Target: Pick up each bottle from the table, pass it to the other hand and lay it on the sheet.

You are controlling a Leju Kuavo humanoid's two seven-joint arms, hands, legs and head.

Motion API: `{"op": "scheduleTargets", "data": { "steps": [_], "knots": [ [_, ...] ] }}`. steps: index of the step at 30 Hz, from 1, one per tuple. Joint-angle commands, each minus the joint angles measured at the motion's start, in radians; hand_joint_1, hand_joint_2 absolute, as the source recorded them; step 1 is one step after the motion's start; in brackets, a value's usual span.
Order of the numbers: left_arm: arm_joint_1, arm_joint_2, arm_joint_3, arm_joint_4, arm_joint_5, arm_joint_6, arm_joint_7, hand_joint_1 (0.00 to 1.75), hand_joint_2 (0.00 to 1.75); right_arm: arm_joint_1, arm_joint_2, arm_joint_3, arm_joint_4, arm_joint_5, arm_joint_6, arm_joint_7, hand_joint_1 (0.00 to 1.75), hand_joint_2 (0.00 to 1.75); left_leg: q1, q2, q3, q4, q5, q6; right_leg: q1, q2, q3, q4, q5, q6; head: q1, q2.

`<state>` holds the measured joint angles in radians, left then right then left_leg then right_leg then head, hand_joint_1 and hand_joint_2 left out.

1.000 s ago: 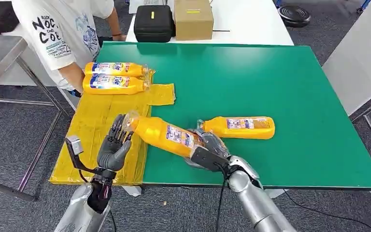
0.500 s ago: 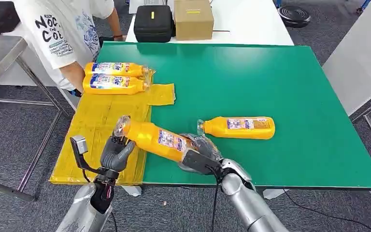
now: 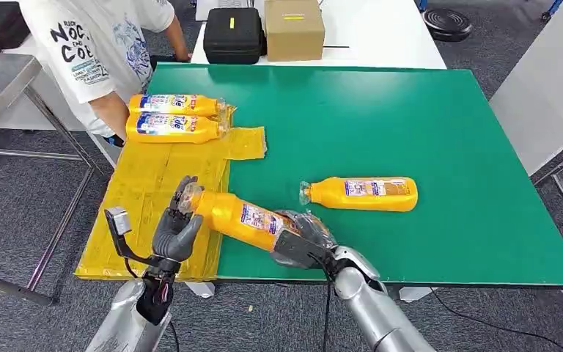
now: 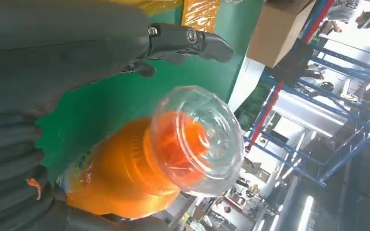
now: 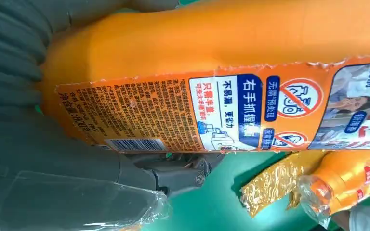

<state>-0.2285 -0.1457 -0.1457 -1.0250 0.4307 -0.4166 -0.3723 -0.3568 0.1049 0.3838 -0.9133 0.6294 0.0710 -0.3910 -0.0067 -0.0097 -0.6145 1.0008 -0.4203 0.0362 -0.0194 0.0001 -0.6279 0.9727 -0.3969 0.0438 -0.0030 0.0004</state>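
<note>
Head view: right hand (image 3: 302, 240) grips the orange bottle (image 3: 245, 218) by its base over the table edge; left hand (image 3: 177, 224), fingers spread, has closed in on the cap, handover imminent.

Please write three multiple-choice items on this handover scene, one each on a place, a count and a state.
1. Where does the bottle that no hand holds lie?
A. on the green table
B. on the black case
C. on the floor

2. How many bottles lie on the yellow sheet?
A. none
B. two
C. four

3. What is the right hand doing?
A. hanging empty
B. gripping a bottle's base end
C. pressing the cardboard box

Key: 1 A, the free bottle lies on its side on the green table. 2 B, two bottles lie side by side at the far end of the yellow sheet. 3 B, the right hand grips the held bottle at its base, cap end by the left hand.
</note>
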Motion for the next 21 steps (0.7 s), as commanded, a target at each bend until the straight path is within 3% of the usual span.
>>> {"op": "scheduleTargets", "data": {
  "steps": [1, 21],
  "knots": [
    [-0.005, 0.014, -0.005, 0.007, 0.002, -0.004, 0.011, 0.0, 1.75, -0.044, -0.008, 0.019, 0.076, 0.004, -0.005, 0.005, 1.75, 1.75, 0.001, 0.001, 0.004, 0.0, -0.002, -0.002, 0.001, 0.001, 0.004, 0.0, -0.001, -0.002, 0.0, 0.0],
    [-0.057, -0.01, -0.037, 0.06, -0.033, 0.027, 0.029, 0.0, 1.75, -0.111, 0.059, 0.111, 0.065, 0.015, 0.026, 0.02, 1.75, 1.75, 0.002, 0.001, 0.005, 0.001, -0.002, -0.002, 0.002, 0.0, 0.005, 0.0, -0.002, -0.002, 0.0, 0.0]
  ]
}}
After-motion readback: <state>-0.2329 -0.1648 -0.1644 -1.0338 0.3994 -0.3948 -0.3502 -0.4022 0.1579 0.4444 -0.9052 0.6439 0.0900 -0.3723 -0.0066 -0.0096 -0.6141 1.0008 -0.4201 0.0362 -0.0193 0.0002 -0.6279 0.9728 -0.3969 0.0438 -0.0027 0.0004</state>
